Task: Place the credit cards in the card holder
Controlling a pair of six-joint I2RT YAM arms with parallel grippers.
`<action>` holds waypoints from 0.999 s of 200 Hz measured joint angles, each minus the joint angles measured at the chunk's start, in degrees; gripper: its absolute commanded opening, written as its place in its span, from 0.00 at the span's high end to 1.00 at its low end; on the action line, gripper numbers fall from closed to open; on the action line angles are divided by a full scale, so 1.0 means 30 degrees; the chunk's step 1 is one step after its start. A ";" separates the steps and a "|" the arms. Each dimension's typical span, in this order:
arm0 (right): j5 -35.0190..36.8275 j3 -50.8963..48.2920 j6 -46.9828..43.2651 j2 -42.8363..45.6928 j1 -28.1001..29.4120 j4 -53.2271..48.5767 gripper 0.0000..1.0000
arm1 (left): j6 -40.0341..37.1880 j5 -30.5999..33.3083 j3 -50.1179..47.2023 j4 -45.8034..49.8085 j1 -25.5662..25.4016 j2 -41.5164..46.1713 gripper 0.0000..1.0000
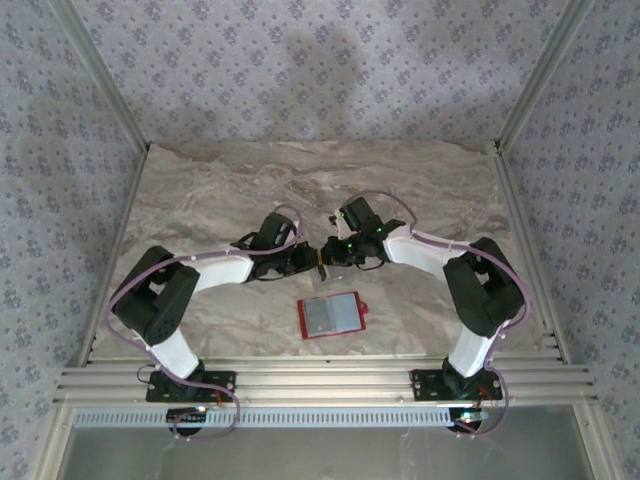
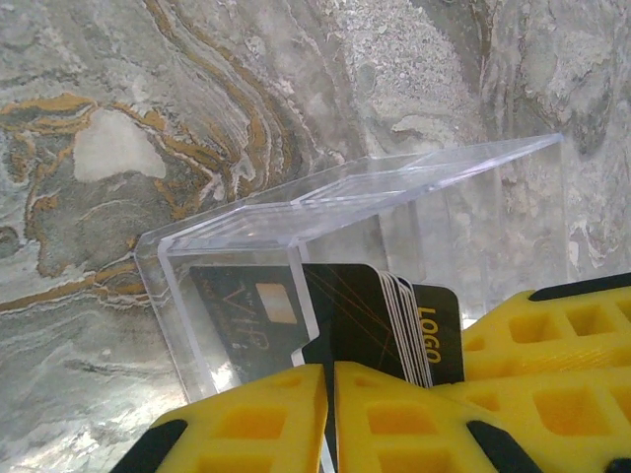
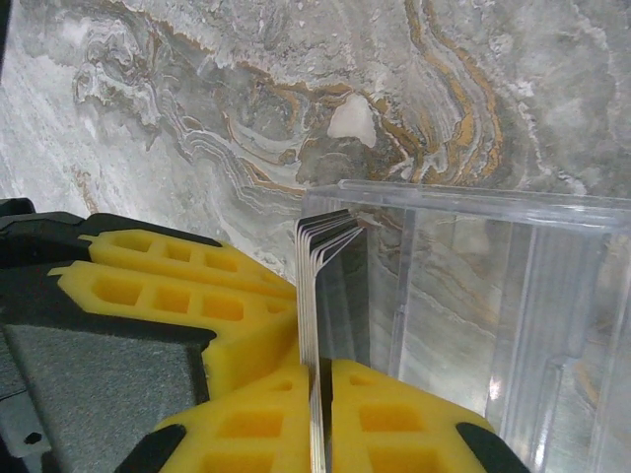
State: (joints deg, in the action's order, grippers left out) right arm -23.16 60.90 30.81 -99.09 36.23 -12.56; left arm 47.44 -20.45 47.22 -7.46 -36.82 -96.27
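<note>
Card holder [image 1: 330,316]: lies open and flat on the surface, near the front middle, with its grey-silver inside facing up and a small red tab on its right edge.
Clear plastic box [image 2: 444,217]: held up where the two arms meet, just beyond the card holder; a stack of dark cards sits in it.
Credit cards [image 2: 345,305]: a tight stack, partly behind the box's clear wall and partly poking out of its open side (gold "VIP" and "LOGO" print is readable).
Left end effector [image 2: 330,384]: yellow fingers nearly together, pinching what looks like the box's wall.
Right end effector [image 3: 317,370]: narrow, clamped on the edge of the card stack.
Hard to make out: from overhead, the box and cards are too small to pick out between the arm tips. I cannot tell the number of cards.
Room: blue-grey patterned walls [image 1: 320,60], with metal posts [image 1: 103,80] in the corners.
Surface [image 1: 200,200]: marbled grey and tan, wrinkled; aluminium rails [image 1: 320,385] run along its near edge.
</note>
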 measured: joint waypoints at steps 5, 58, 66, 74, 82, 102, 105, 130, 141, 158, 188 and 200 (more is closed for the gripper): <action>-0.0022 -0.0073 0.0022 0.0036 -0.0036 0.0066 0.86 | 0.0000 -0.0044 0.0022 -0.0022 0.0000 -0.0029 0.87; -0.0452 -0.0415 0.0386 0.0481 -0.0233 0.0415 0.86 | -0.0007 -0.0197 0.0211 -0.0036 0.0000 -0.0219 0.87; -0.0517 -0.0459 0.0415 0.0532 -0.0248 0.0452 0.86 | -0.0007 -0.0197 0.0211 -0.0036 0.0000 -0.0219 0.87; -0.0561 -0.0510 0.0452 0.0561 -0.0248 0.0532 0.86 | -0.0007 -0.0197 0.0211 -0.0036 0.0000 -0.0219 0.88; -0.0568 -0.0554 0.0452 0.0576 -0.0270 0.0568 0.87 | -0.0007 -0.0197 0.0211 -0.0029 0.0000 -0.0219 0.87; -0.0568 -0.0619 0.0466 0.0605 -0.0328 0.0627 0.90 | -0.0007 -0.0197 0.0211 -0.0029 0.0000 -0.0219 0.87; -0.0568 -0.0627 0.0474 0.0605 -0.0328 0.0627 0.91 | -0.0007 -0.0197 0.0211 -0.0029 0.0000 -0.0219 0.88; -0.0379 -0.0692 0.0612 0.0612 -0.0415 0.0525 0.96 | -0.0007 -0.0197 0.0211 -0.0029 0.0000 -0.0219 0.87; -0.0197 -0.0729 0.0597 0.0670 -0.0423 0.0474 0.96 | -0.0007 -0.0197 0.0211 -0.0029 0.0000 -0.0219 0.87; 0.0357 -0.0889 0.0605 0.1107 -0.0401 0.0277 0.98 | -0.0007 -0.0197 0.0211 -0.0029 0.0000 -0.0219 0.88; 0.1676 -0.1399 0.0597 0.2892 -0.0350 -0.0342 0.99 | -0.0007 -0.0197 0.0211 -0.0029 0.0000 -0.0219 0.87; 0.2208 -0.1523 0.0605 0.3570 -0.0350 -0.0554 1.00 | -0.0015 -0.0204 0.0211 -0.0029 0.0000 -0.0211 0.87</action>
State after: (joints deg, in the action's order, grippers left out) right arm -16.53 56.34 32.62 -88.38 35.18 -14.22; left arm 47.40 -21.06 47.86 -7.55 -36.82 -96.90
